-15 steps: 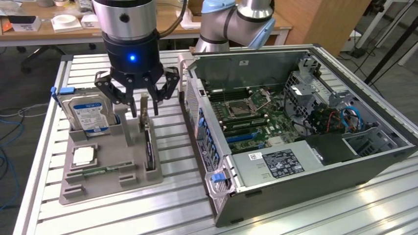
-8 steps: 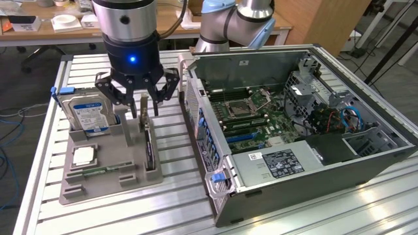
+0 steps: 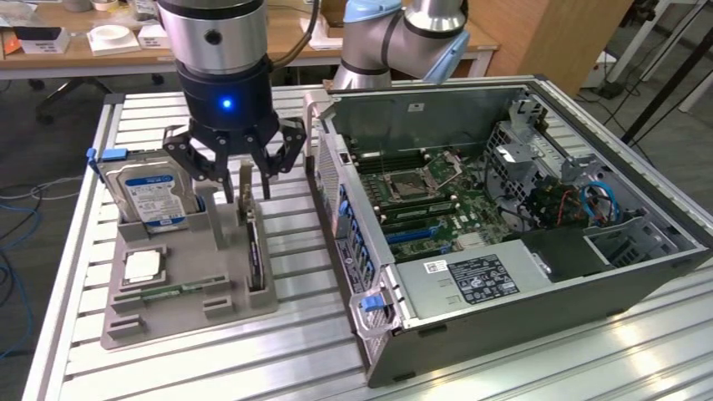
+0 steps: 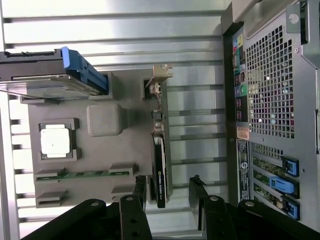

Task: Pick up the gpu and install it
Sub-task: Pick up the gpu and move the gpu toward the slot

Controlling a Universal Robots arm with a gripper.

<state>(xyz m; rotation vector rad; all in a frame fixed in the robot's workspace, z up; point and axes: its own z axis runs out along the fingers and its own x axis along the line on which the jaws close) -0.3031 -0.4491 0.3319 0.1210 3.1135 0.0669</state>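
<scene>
The gpu [image 3: 255,251] is a thin black card standing on edge in a slot of the grey holder tray [image 3: 184,322], its silver bracket [image 3: 245,190] at the far end. In the wrist view the gpu [image 4: 160,167] runs along the tray's edge nearest the computer. My gripper [image 3: 240,180] hangs open above the card's body without touching it. In the wrist view my gripper [image 4: 169,194] straddles the card's line, with one black finger [image 4: 140,192] on each side and nothing held.
The tray [image 4: 130,150] also holds a blue-labelled hard drive [image 3: 150,194], a CPU [image 3: 143,267] and a green memory stick [image 3: 167,292]. The open computer case [image 3: 624,284] lies close on the exterior view's right, its motherboard [image 3: 435,200] exposed. All rest on a slatted aluminium table [image 3: 300,368].
</scene>
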